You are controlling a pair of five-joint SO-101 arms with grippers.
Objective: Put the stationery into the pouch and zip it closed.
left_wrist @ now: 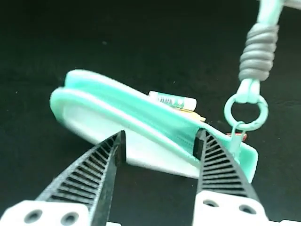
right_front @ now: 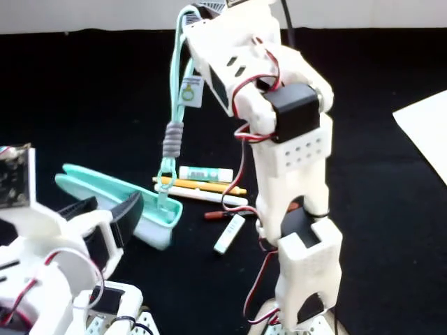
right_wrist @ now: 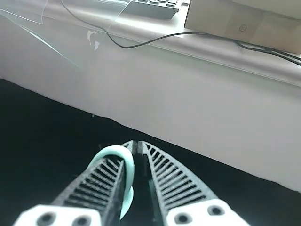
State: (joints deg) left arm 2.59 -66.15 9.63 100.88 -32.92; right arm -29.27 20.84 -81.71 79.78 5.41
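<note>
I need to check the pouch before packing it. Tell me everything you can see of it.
The pouch is mint green, soft-looking, long and narrow, lying on the black table, its mouth apparently gaping. A ring at one end links to a mint strap wrapped with a grey coil; the right gripper pinches that strap, holding it upward. The open left gripper straddles its body.

Wht sheet on blk cloth; kbd behind.

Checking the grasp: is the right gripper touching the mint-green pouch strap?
Touching. The right wrist view shows the right gripper shut on the mint-green strap loop.
</note>
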